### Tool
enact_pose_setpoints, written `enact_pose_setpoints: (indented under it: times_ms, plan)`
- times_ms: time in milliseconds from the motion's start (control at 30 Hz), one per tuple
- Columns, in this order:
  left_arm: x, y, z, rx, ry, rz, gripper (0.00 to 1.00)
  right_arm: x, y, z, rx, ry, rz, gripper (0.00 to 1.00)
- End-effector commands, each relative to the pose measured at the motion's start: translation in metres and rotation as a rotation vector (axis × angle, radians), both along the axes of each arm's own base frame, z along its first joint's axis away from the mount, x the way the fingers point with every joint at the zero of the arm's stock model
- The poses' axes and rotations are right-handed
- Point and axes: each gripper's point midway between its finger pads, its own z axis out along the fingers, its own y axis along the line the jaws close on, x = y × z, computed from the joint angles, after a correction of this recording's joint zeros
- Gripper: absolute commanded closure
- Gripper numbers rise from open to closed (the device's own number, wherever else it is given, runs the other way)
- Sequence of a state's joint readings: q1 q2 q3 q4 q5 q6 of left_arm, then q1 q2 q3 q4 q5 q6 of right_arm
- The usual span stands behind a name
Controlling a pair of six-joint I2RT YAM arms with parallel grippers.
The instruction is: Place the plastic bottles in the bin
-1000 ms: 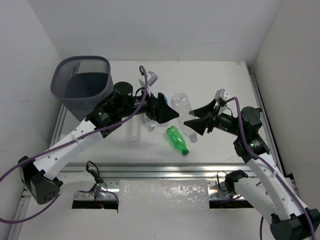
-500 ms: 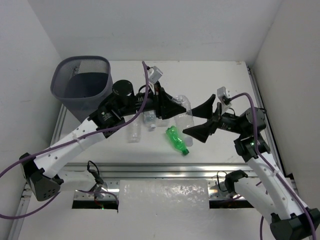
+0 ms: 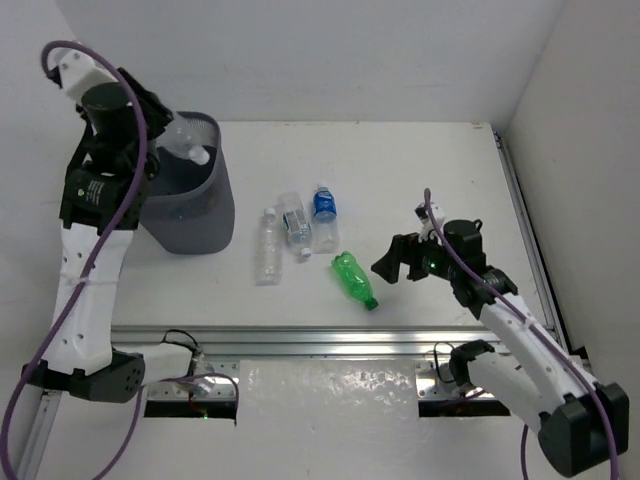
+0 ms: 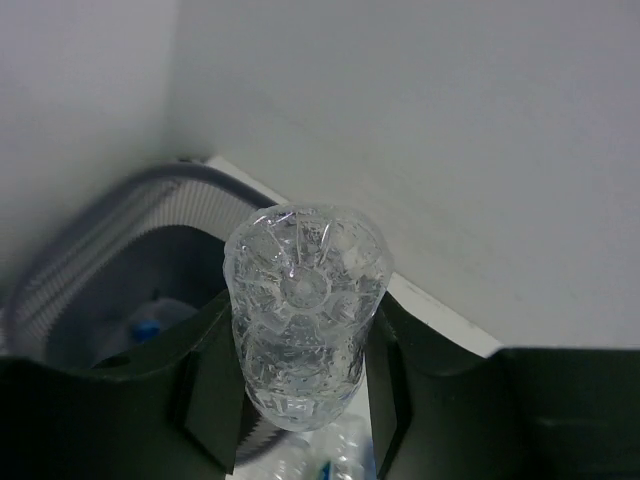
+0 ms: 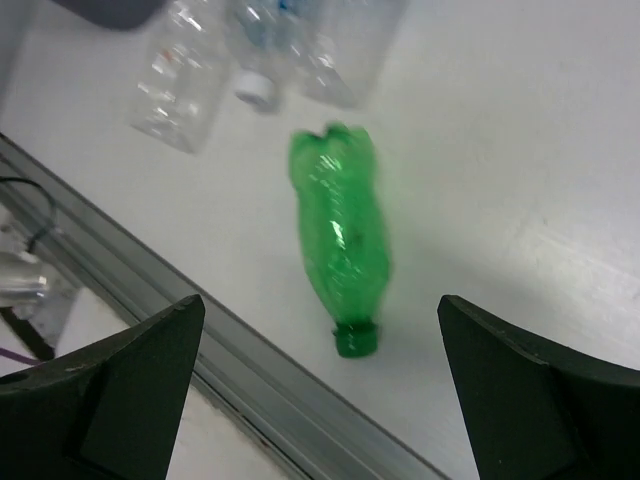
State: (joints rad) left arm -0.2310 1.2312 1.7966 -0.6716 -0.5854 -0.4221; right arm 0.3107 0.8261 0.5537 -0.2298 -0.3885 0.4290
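— Well, is the left gripper (image 4: 300, 395) gripping anything?
— Yes, it pinches a clear ribbed plastic bottle (image 4: 305, 290) above the round dark grey wire-mesh bin (image 4: 95, 245); the neck is visible.
— And the right gripper (image 5: 318, 320)?
— Jaws spread over the green plastic bottle (image 5: 340, 225); the clear bottles beyond (image 5: 180, 75) are blurred and cut off.

Enclosure: white matte counter (image 3: 420, 170), closed in on three sides by plain white walls. The back wall (image 3: 330, 50) meets the counter in a straight seam. The left wall (image 3: 25, 230) and right wall (image 3: 590, 140) splay outward toward the top camera. An aluminium rail (image 3: 330, 338) runs along the counter's near edge, and a narrower metal strip (image 3: 522, 210) follows its right edge. Below the near rail sits a frosted, pebbled panel (image 3: 330, 388) at centre. Light is even and diffuse, with soft shadows only. In the left wrist view two white walls meet in a vertical corner (image 4: 177, 80).
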Motion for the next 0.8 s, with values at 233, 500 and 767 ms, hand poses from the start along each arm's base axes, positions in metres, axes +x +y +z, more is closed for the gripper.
enact_pose_setpoints:
  times_ms: [233, 500, 767]
  plan:
    - [0.038, 0.098, -0.079, 0.011, 0.245, 0.242, 0.01, 0.007, 0.038, -0.083, -0.311, 0.159, 0.115, 0.01]
    - [0.052, 0.060, -0.086, -0.040, 0.234, 0.001, 0.00, 0.026, 0.048, -0.129, -0.441, 0.200, 0.114, 0.39]
    - [-0.014, -0.186, -0.090, -0.127, 0.081, -1.016, 0.00, 0.001, 0.055, -0.061, -0.118, 0.002, 0.078, 0.83]
